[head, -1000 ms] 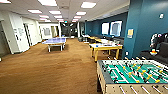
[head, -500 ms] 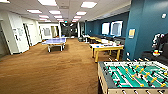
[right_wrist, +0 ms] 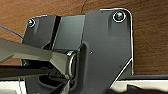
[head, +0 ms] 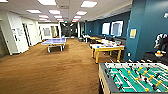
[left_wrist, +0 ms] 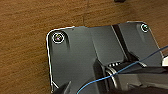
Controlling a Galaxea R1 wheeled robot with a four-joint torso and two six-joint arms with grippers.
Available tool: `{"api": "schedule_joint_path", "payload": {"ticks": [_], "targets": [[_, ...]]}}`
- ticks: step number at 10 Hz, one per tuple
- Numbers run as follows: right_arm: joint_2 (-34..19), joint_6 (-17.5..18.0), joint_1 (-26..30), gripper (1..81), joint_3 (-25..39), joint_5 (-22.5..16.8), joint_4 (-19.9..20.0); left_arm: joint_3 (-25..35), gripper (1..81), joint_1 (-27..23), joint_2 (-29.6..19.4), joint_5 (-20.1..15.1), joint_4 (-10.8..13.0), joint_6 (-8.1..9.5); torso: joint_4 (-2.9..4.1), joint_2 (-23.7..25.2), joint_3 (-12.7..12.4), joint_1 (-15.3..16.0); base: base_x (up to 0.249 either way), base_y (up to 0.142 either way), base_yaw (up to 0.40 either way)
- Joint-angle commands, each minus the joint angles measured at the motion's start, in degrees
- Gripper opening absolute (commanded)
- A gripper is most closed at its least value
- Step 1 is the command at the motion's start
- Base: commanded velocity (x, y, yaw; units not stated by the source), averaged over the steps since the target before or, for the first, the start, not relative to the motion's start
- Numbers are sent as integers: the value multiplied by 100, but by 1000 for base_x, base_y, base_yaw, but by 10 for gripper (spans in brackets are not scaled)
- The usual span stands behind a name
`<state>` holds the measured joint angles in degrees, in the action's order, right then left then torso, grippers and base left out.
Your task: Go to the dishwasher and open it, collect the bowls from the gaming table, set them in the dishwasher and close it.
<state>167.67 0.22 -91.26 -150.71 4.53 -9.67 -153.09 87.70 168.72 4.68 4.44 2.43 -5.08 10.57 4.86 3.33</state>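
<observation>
Yellow-framed gaming table [head: 107, 48] at one o'clock — foosball table [head: 135, 77] at four o'clock; hand states: cannot tell.

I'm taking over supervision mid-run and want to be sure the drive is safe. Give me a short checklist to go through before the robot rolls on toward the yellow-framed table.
1. Gaming table in sight ahead on the right, past the foosball table: ok.
2. Open brown floor ahead of the robot: ok.
3. Foosball table close at the robot's front right; clearance at its near corner: cannot tell.
4. Bowls on the gaming table: small things lie on its top, but which are bowls: cannot tell.
5. Blue ping-pong table stands off to the left, away from the straight line ahead: ok.
6. Grippers open or shut: cannot tell.
</observation>
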Motion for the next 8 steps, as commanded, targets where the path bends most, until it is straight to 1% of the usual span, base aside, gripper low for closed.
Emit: {"api": "schedule_joint_path", "payload": {"ticks": [1, 8], "targets": [[-38, -30, 314, 811, 25, -251, 17, -11, 811, -328, -57, -257, -39, -5, 0, 0, 0, 0, 133, 0, 0], [-38, -40, 305, 811, -1, -251, 17, -11, 811, -328, -57, -257, -31, -14, 0, 2, 0, -2, 133, 0, 0]]}}
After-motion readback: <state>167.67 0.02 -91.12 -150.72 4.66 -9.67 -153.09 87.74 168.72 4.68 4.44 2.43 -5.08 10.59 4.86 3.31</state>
